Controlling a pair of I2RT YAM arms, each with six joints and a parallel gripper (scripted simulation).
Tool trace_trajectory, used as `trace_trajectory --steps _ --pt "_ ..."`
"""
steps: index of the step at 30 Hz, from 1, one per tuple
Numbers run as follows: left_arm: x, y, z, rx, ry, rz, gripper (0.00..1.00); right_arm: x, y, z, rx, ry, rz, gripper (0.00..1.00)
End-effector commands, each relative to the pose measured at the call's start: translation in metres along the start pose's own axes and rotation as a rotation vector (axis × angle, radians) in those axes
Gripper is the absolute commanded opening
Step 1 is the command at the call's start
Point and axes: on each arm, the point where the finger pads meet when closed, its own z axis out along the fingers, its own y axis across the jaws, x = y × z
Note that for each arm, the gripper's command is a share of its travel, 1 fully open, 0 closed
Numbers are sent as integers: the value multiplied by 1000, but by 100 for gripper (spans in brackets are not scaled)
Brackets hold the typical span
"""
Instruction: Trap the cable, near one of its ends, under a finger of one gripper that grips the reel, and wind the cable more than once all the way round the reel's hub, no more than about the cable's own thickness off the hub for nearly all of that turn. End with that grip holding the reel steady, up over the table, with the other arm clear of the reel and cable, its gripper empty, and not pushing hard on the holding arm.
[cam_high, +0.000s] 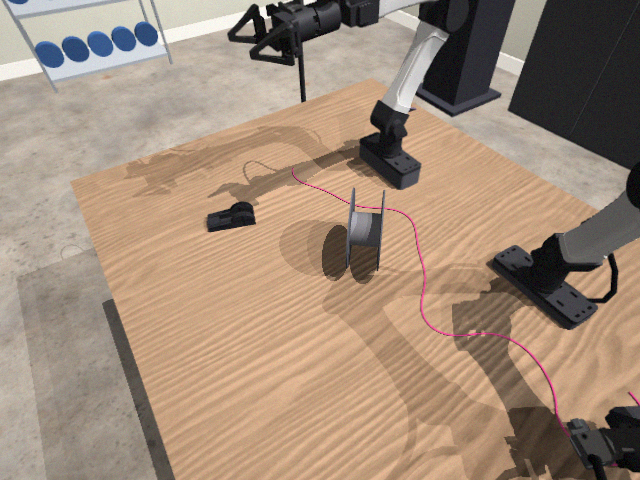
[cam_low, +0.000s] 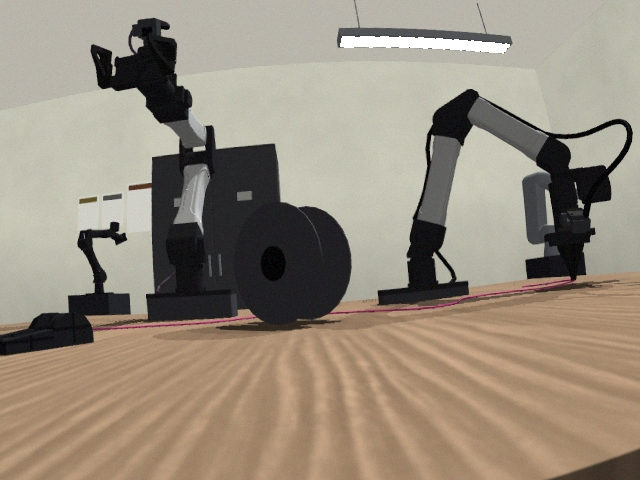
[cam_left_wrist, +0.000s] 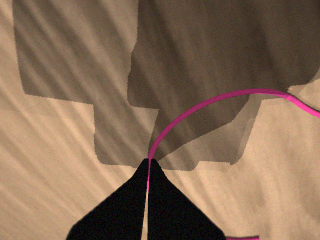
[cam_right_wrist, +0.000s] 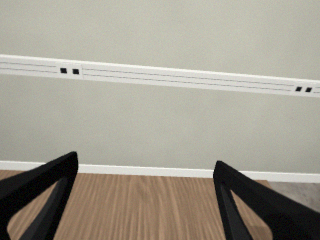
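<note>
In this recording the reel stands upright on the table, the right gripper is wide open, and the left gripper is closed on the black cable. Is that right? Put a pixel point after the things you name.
Only the colour is wrong: the cable (cam_high: 423, 279) (cam_left_wrist: 215, 99) is pink, as the left wrist view shows.

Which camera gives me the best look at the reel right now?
The top view: it shows the reel upright on edge, with both flanges and the hub between them in sight. The exterior view shows the flange faces and a dark centre hole, but not the hub between them. Neither wrist view shows the reel.
</note>
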Motion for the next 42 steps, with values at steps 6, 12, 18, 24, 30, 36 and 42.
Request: trace_trajectory --steps 6,12,18,24,30,36,42 --pt "1 3 -37 -39 5 4 0 -11 2 1 1 -52 -13 100" --pt "1 -5 -36 -17 7 4 0 -11 2 1 1 -52 -13 100" --pt "0 -1 -40 -24 6 5 0 -11 2 1 1 -52 -13 100" --pt "0 -3 -27 12 9 5 0 -11 2 1 1 -52 -13 100" --pt "0 0 -28 4 9 5 0 -11 2 1 1 -52 -13 100" --pt "1 1 -27 3 8 1 0 -11 2 1 1 -52 -13 100" --pt "0 0 -26 9 9 1 0 -11 2 1 1 -52 -13 100"
